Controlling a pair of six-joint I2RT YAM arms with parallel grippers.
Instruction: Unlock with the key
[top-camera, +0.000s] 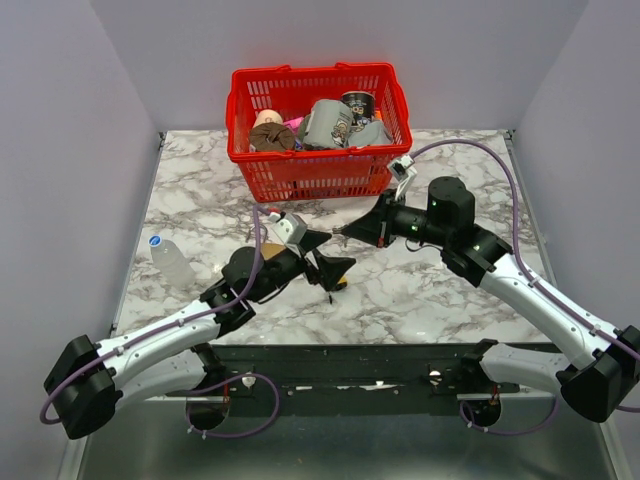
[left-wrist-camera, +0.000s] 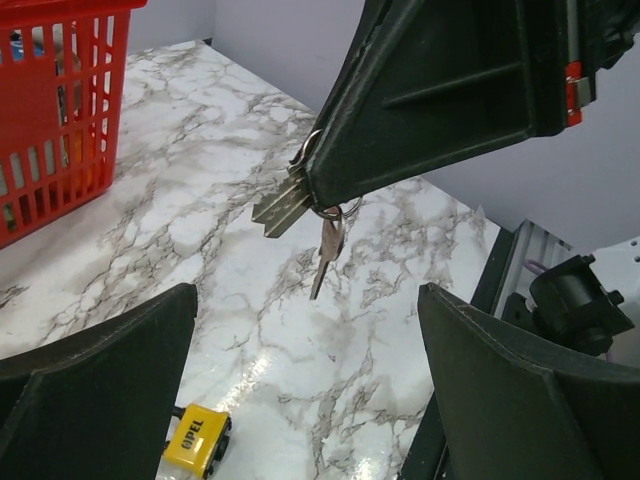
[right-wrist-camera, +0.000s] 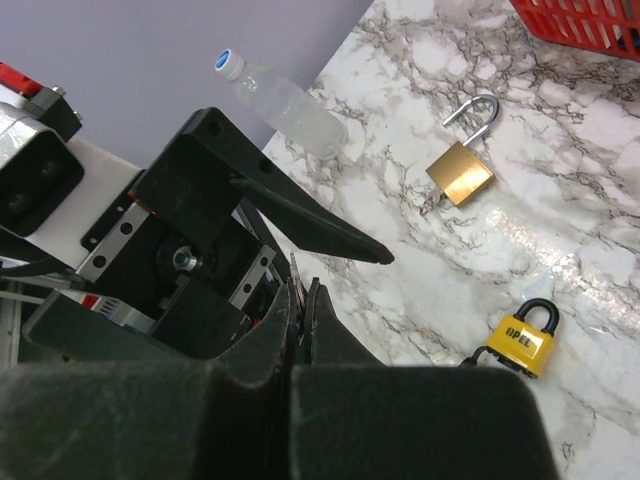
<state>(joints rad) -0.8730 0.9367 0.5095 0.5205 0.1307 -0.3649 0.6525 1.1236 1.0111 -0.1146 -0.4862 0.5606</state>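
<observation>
My right gripper (right-wrist-camera: 305, 300) is shut on a slim grey metal key (right-wrist-camera: 297, 275), with only its edge showing between the fingers. In the left wrist view the right gripper (left-wrist-camera: 320, 190) holds the key (left-wrist-camera: 280, 208) by its ring, and a second key (left-wrist-camera: 327, 252) hangs below. The small yellow-and-black padlock (left-wrist-camera: 195, 438) lies on the marble under my left gripper (left-wrist-camera: 305, 330), which is open and empty. From above, the left gripper (top-camera: 335, 258) sits just below the right gripper (top-camera: 340, 232), with the yellow padlock (top-camera: 340, 284) beside it.
A brass padlock (right-wrist-camera: 462, 170) with its shackle open lies on the marble table (top-camera: 440, 290). A clear water bottle (top-camera: 170, 262) stands at the left. A red basket (top-camera: 318, 178) with several items stands at the back.
</observation>
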